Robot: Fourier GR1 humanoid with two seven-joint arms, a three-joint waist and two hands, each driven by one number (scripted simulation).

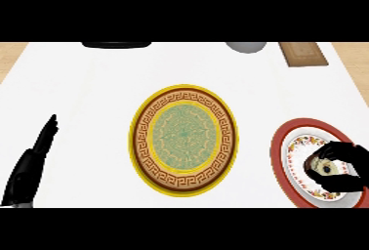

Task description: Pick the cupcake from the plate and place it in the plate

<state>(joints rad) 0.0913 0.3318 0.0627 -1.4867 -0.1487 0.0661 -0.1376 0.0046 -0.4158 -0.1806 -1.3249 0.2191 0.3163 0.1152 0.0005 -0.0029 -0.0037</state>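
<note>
Fingers [344, 152] of the right hand [346, 168] curled down around the cupcake [326, 168], thumb and fingers closing on it from both sides, so that only a small pale patch with a dark centre shows between them. The cupcake sits on the red-rimmed plate [282, 146] with a white, flower-patterned inside, at the right edge of the view; whether it is lifted off the plate surface or touching it cannot be told. Well apart to the left, in the middle of the white bench [86, 88], lies the second plate [184, 140], yellow-edged with a brown key-pattern band and a green centre, with nothing on it. The left hand [32, 163] rests at the lower left of the view, fingers straight and together, pointing up and away, holding nothing. Along the far edge of the bench: a dark flat object [115, 44] at the left, a grey rounded object [246, 46] and a brown wooden board [302, 52] at the right, all partly cut off
</note>
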